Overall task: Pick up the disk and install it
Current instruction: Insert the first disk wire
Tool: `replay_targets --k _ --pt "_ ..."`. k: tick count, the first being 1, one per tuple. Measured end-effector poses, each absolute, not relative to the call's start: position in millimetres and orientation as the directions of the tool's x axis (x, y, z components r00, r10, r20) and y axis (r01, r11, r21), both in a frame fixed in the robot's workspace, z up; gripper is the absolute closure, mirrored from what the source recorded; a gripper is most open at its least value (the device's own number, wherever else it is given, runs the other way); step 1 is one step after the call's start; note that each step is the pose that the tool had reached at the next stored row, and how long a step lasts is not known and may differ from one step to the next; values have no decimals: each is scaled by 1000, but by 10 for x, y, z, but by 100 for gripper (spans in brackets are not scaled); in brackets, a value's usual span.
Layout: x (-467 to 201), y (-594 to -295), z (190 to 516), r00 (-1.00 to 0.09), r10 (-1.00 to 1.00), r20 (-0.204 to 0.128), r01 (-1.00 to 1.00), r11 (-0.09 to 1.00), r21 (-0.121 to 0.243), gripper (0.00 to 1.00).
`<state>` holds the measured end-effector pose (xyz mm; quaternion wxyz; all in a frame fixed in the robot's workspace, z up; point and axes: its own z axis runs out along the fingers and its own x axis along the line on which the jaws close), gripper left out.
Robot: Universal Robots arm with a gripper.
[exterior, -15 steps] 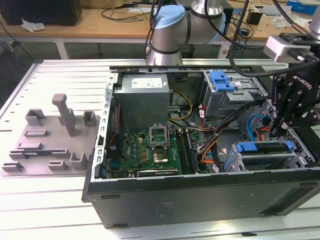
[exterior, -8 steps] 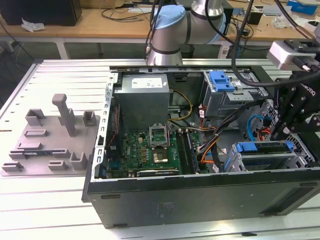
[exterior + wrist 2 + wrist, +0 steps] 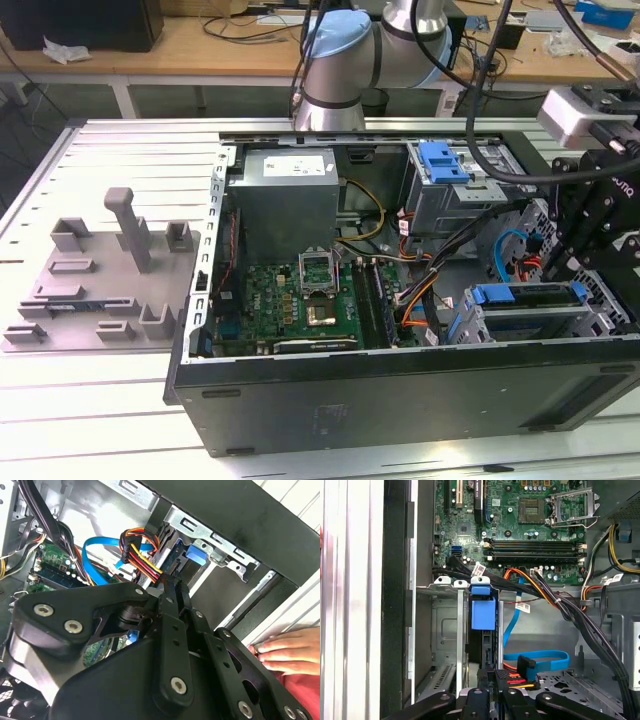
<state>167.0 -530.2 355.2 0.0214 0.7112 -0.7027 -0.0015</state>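
At the exterior view's left a grey tray (image 3: pixel 60 325) with upright posts lies on the slatted table (image 3: pixel 90 420). The middle of this view is taken by the open computer case (image 3: pixel 400 400), which lies on its side. Inside it, going from left to right, there is the green main board (image 3: pixel 290 300) in the lower part and the grey power box (image 3: pixel 285 190) above it. Next comes a bundle of coloured cables (image 3: pixel 420 290), and at the upper right a metal cage (image 3: pixel 440 205) with a blue bracket (image 3: pixel 445 160) on top. In the lower right of the case there is a second cage (image 3: pixel 600 310), and the disk (image 3: pixel 530 296) sits in it, with its blue frame showing along the upper edge.

In the first wrist view the disk (image 3: pixel 483 614) stands on edge in a slot of this cage, its blue tab toward the main board (image 3: pixel 520 530). A blue flat cable (image 3: pixel 540 656) and a plug (image 3: pixel 512 675) with red and yellow wires lie just beside it. The second wrist view shows the same blue tab of the disk (image 3: pixel 195 555) between the metal rails.

The gripper (image 3: pixel 570 262) hangs at the exterior view's right, over the second cage. In the first wrist view the gripper (image 3: pixel 493 674) is in line with the near end of the disk and very close to it. Whether it grasps the disk or has released it, I cannot tell. In the second wrist view a person's hand (image 3: pixel 282 650) with a red sleeve (image 3: pixel 300 690) rests on the table just outside the case wall
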Motion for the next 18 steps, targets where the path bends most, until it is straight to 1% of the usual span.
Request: replay_targets --k 4,6,11,13,18 --pt "1670 -5311 3552 13 -1000 27 -999 -12 32 83" --pt "1670 -5387 3552 13 -1000 19 -999 -12 32 83" --pt "1693 -5386 3548 13 -1000 10 -999 -13 32 83" --pt "1697 -5321 3528 14 -1000 10 -999 -14 32 83" --pt "1697 -5322 3516 23 -1000 10 -999 -22 32 83"
